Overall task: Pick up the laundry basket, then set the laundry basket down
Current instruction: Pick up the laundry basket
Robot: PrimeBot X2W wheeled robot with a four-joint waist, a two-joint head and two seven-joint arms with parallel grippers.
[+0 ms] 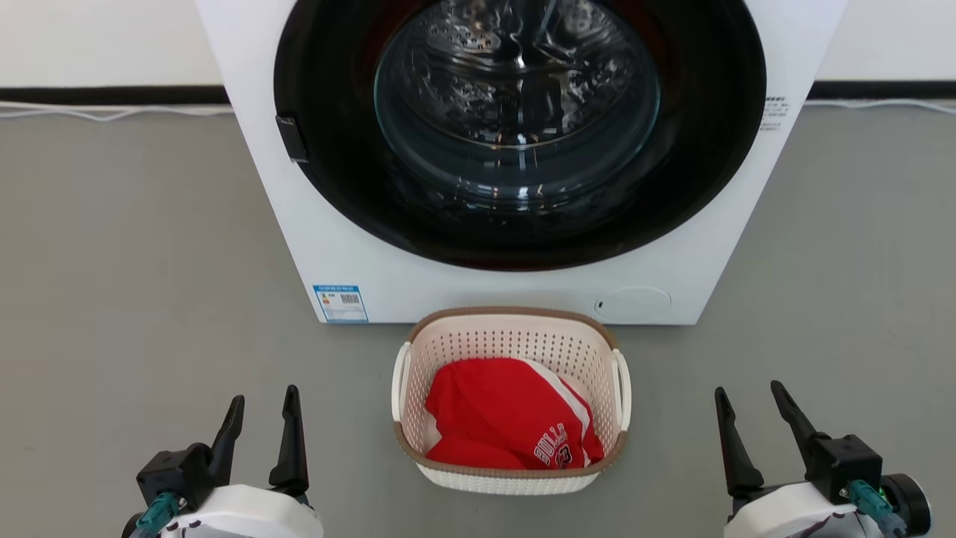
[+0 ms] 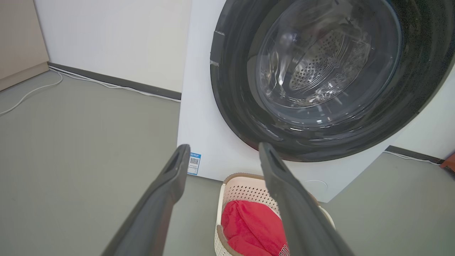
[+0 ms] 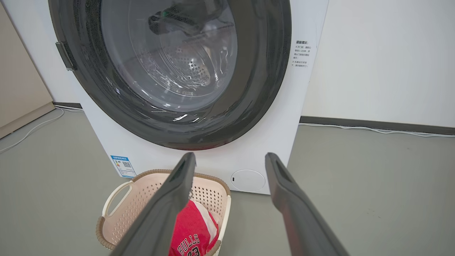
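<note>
Head view: nothing lifted yet, the laundry basket (image 1: 515, 480) stands on the floor (image 1: 149, 261) just before the washing machine (image 1: 336, 224).
It sits between the left gripper (image 1: 264, 396) and the right gripper (image 1: 747, 388), apart from both. Each has its fingers spread wide and empty, so pick-up and set-down are both left to do. The red jersey (image 3: 199, 224) inside reads "BULLS 23"; the machine's blue label (image 1: 340, 302) and side notice (image 3: 302, 53) are too small to read.

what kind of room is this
Likely a laundry area, perhaps a test setup: a front-loading washing machine on a grey floor, with a laundry basket holding a red garment in front of it.
</note>
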